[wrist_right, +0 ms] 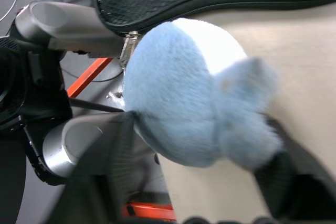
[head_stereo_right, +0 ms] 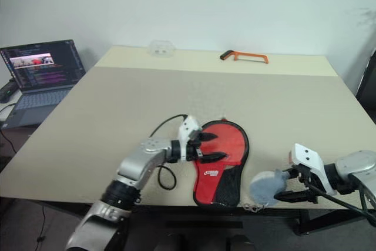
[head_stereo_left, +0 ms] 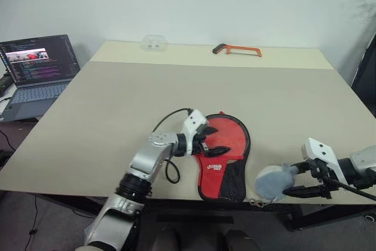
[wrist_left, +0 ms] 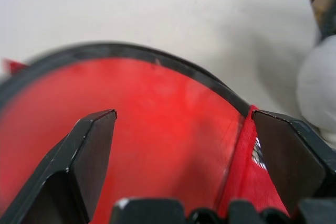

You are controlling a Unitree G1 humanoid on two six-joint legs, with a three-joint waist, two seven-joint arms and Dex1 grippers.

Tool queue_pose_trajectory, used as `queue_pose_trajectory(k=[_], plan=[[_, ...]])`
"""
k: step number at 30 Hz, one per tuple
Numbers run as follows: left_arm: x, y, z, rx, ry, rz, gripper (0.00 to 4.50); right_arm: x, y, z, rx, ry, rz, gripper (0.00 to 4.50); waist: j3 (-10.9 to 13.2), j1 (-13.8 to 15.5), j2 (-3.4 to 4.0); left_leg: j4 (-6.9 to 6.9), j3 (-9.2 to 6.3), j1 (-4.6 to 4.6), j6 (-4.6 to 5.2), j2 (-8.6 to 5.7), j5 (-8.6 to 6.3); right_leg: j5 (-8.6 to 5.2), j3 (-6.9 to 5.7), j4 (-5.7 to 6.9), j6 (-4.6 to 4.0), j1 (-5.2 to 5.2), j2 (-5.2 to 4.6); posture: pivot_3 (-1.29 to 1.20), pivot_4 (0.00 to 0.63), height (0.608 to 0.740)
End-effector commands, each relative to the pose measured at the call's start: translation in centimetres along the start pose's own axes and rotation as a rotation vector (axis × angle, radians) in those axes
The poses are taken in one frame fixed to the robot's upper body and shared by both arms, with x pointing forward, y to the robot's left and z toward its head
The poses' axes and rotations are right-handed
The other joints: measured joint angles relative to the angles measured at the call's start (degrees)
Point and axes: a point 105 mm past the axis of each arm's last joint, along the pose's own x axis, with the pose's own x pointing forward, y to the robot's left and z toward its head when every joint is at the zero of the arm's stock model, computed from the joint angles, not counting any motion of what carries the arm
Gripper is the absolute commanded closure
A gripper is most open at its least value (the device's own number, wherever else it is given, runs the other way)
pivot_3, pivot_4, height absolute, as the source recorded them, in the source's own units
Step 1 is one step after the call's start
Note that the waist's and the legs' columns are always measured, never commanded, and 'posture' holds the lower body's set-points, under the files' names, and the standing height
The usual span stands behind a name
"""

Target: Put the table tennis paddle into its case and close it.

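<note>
Centrally, case [head_stereo_left: 223, 157]: red side up (mesh pocket toward the table's [head_stereo_left: 117, 104] near edge).
Left gripper [head_stereo_left: 216, 144]: fingers spread, hovering above the case.
Right gripper [head_stereo_left: 296, 181]: fingers parted around the light blue and white plush toy.

Red fabric case [head_stereo_left: 223, 157] with black mesh pocket, fuzzy light blue and white plush toy — matt beige table [head_stereo_left: 176, 92]
</note>
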Motion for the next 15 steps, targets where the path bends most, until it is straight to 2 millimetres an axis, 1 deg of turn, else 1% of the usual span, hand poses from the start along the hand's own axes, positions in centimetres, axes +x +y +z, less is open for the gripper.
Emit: queue_pose_trajectory(k=[1,4,7,9,11,14,15], plan=[[-2.5,0.1,3.3,0.081,-0.067,-0.052,0.00,-1.7,-0.7,0.7,0.019,-0.051,-0.033,0.05,0.00,0.02,0.00,0.00,0.01,0.00,0.00,0.00,0.00,0.00,0.00,-0.02,0.00,0.01,-0.01,0.00,0.150,0.740],[-7.1,0.2,4.1,0.102,-0.035,-0.101,0.00,-3.7,-0.8,1.0,0.061,-0.109,-0.067,0.05,0.04,-0.07,0.00,-0.03,0.08,-0.01,0.00,0.01,0.00,-0.01,0.05,-0.02,-0.01,-0.04,-0.02,0.00,0.150,0.740],[-11.7,0.3,4.8,0.094,0.008,-0.110,0.00,-5.7,-0.2,1.4,0.090,-0.178,-0.096,0.05,0.09,-0.16,-0.03,-0.18,0.03,-0.02,0.00,0.09,-0.01,-0.08,-0.03,0.00,-0.14,-0.10,0.03,0.00,0.150,0.740],[-14.2,0.2,4.9,0.091,0.059,-0.099,0.00,-6.8,0.5,1.2,0.109,-0.214,-0.122,0.05,0.09,-0.05,-0.03,-0.24,0.01,0.00,-0.02,0.08,-0.02,-0.13,-0.08,0.00,-0.21,-0.09,0.03,0.00,0.150,0.740],[-17.1,0.6,4.3,0.092,0.146,-0.048,0.00,-8.2,1.4,0.2,0.160,-0.243,-0.173,0.05,0.09,0.04,-0.03,-0.27,0.02,0.01,-0.05,0.08,-0.04,-0.17,-0.07,-0.02,-0.20,-0.08,0.01,0.00,0.150,0.740],[-19.8,1.5,3.7,0.087,0.218,0.019,0.00,-9.2,2.3,-0.5,0.209,-0.264,-0.224,0.05,0.11,0.26,-0.07,-0.27,0.03,0.06,-0.07,0.06,-0.06,-0.21,-0.09,-0.05,-0.21,-0.04,-0.05,0.00,0.150,0.740],[-20.4,1.7,3.6,0.085,0.227,0.034,0.00,-9.3,2.5,-0.5,0.216,-0.267,-0.232,0.05,0.13,0.28,-0.11,-0.25,0.03,0.06,-0.07,0.06,-0.06,-0.37,-0.09,-0.04,-0.50,-0.05,-0.06,0.00,0.150,0.740]])
